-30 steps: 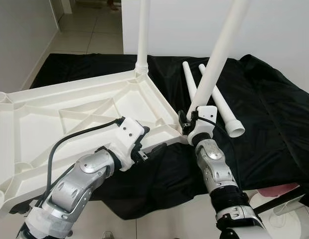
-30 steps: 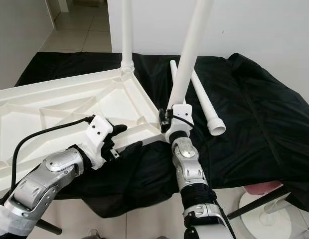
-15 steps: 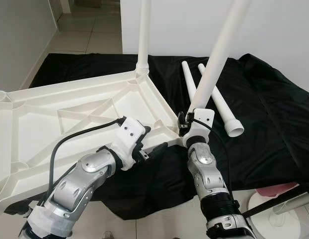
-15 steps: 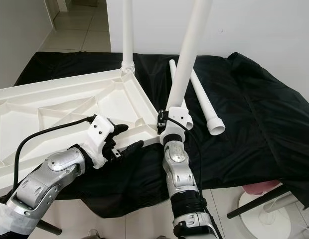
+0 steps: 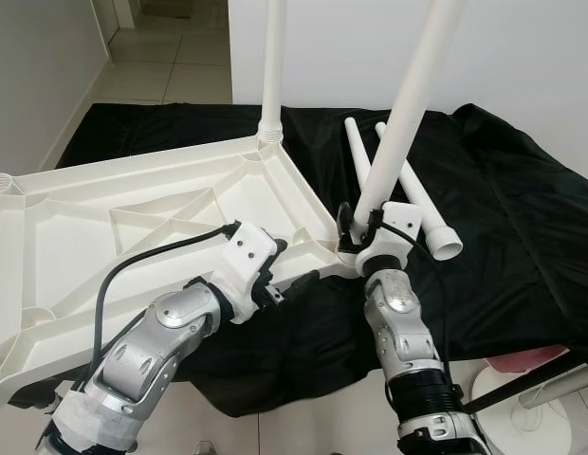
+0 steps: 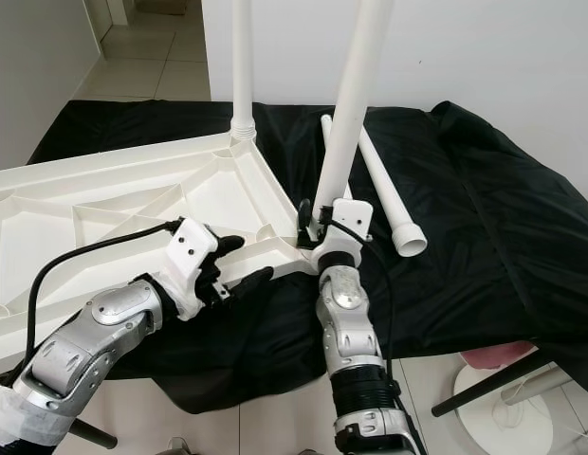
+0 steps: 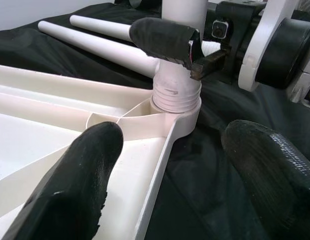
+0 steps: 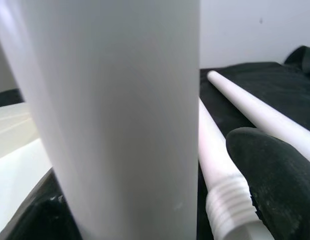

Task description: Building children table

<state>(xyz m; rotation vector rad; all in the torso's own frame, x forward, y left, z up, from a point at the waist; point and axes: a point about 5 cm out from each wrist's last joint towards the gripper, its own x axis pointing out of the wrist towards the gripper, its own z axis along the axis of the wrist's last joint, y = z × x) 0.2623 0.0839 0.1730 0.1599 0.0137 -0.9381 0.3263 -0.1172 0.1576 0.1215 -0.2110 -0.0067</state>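
leg [image 5: 408, 104] between open fingers of right end effector [image 5: 356, 223] at corner socket [image 7: 176, 100] — left end effector [image 5: 294, 270] released; leg to be kept vertical, threads seated w/o forcing.

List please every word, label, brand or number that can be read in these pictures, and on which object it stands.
None: no readable text shows on the white tabletop, the table legs, the black cloth or either arm.
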